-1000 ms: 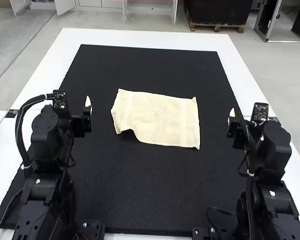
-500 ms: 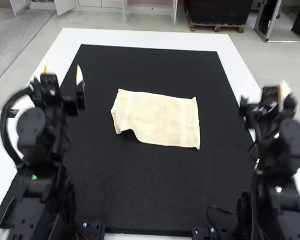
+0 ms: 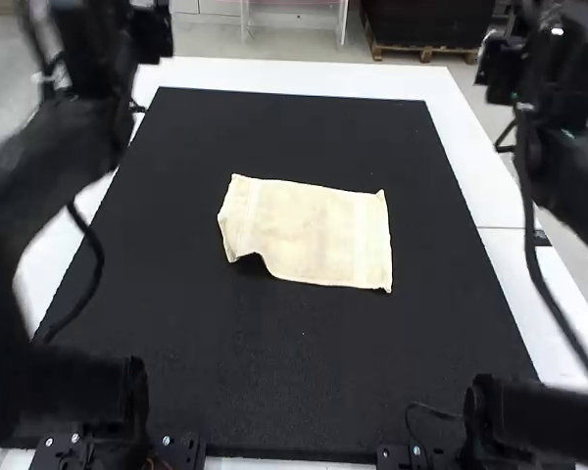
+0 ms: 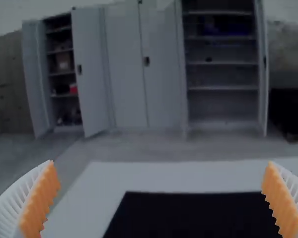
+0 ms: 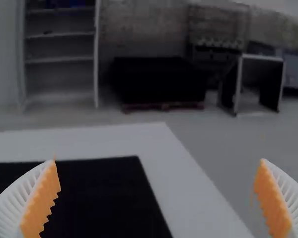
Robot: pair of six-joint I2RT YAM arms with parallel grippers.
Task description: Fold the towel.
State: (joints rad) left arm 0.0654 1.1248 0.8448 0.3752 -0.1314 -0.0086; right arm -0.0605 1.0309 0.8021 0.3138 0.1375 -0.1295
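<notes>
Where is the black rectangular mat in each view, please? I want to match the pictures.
High view: black rectangular mat, centre, under the cream cloth towel.
Left wrist view: its far part, between the white ribbed fingers with orange pads.
Right wrist view: its far corner, partly behind one orange-padded finger.
Shared landmark: white tabletop along the mat's far edge.

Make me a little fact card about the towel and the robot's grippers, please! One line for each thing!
towel: cream
how it lies: mostly flat, with a wavy dent in its near edge, toward the high view's left
fold in half: not made yet
under it: black mat
under the mat: white table
left gripper: open, nothing between its fingers
right gripper: open, nothing between its fingers
finger pads: orange, ribbed
touching the towel: neither gripper
</notes>
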